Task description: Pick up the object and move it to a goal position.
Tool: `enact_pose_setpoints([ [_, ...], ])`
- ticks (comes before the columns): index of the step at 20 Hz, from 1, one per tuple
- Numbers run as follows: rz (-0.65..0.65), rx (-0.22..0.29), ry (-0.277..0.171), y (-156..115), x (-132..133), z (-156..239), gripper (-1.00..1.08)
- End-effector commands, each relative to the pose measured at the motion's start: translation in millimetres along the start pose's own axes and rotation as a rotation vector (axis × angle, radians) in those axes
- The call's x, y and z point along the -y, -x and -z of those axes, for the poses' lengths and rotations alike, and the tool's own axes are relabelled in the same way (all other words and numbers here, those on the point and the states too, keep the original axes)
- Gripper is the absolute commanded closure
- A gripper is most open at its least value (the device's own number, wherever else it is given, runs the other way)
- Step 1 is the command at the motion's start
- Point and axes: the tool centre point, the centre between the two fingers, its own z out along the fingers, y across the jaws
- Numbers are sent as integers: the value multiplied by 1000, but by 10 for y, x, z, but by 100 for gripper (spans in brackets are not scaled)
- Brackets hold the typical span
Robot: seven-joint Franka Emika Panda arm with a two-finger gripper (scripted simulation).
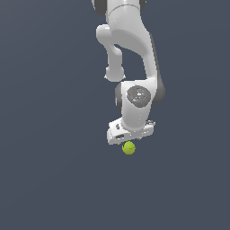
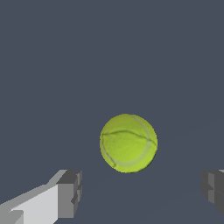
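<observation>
from my seat the gripper [image 2: 140, 192] sits spread wide, holding nothing, right above the ball [image 2: 128, 143], which lies on the dark floor [image 2: 52, 65] roughly centred between the fingers [image 2: 70, 192], so i'd just drop straight down.

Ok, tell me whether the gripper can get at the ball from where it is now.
Probably yes. The gripper is open wider than the ball, and nothing lies between them in the wrist view. In the exterior view it hangs right over the ball.
</observation>
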Motion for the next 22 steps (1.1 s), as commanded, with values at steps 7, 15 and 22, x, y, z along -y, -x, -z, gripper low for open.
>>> enact_pose_setpoints([
  [7, 20, -8, 1, -91, 17, -83, -92],
  [15, 21, -8, 1, -92, 16, -328, -92],
  [22, 22, -9, 1, -98, 16, -591, -92],
])
